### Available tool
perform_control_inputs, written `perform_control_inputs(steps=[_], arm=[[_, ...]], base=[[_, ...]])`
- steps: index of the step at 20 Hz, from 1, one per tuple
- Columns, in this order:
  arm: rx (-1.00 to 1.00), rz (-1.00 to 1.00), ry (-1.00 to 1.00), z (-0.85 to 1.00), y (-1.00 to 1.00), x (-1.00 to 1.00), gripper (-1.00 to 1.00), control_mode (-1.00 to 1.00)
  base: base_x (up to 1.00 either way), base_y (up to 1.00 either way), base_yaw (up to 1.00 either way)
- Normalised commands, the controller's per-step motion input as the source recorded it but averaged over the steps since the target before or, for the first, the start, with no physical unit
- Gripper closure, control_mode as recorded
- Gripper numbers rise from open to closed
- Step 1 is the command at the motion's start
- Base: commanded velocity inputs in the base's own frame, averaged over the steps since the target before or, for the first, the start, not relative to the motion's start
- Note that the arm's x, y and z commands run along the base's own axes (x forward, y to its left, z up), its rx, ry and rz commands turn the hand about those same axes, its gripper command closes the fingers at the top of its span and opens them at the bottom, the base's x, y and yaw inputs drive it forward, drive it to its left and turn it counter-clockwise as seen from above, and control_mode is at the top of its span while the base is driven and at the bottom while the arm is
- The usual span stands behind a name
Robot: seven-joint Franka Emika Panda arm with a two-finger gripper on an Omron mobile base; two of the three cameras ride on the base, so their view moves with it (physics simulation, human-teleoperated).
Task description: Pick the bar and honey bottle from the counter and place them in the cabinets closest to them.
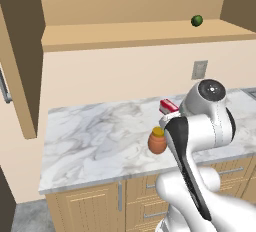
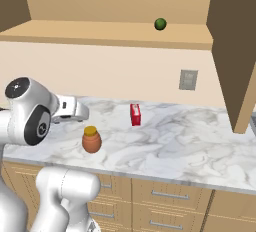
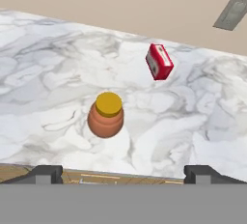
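The gripper [image 3: 123,172], wide open and empty, hangs in front of the upright honey bottle [image 3: 105,115].

A white marble counter [image 2: 200,151] with grey veins carries an upright honey bottle [image 2: 91,139] near its front edge and a red box [image 2: 135,114] behind it. A green ball [image 2: 160,24] sits on the cabinet shelf [image 2: 100,33] above.
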Motion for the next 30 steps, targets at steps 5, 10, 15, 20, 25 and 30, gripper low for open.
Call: perform_control_inputs(steps=[5,10,15,20,25,30], arm=[[0.00,0.00,0.09,-0.30,0.07,0.22,-1.00,-1.00],[0.00,0.00,0.07,-0.27,0.08,0.28,-1.00,-1.00],[0.00,0.00,0.07,-0.30,0.02,0.29,-1.00,-1.00],[0.00,0.00,0.06,-0.26,0.00,0.33,-1.00,-1.00],[0.00,0.00,0.06,-0.24,0.00,0.32,-1.00,-1.00],[0.00,0.00,0.06,-0.26,0.00,0.38,-1.00,-1.00]], base=[[0.00,0.00,0.00],[0.00,0.00,0.00],[0.00,0.00,0.00],[0.00,0.00,0.00],[0.00,0.00,0.00],[0.00,0.00,0.00]])
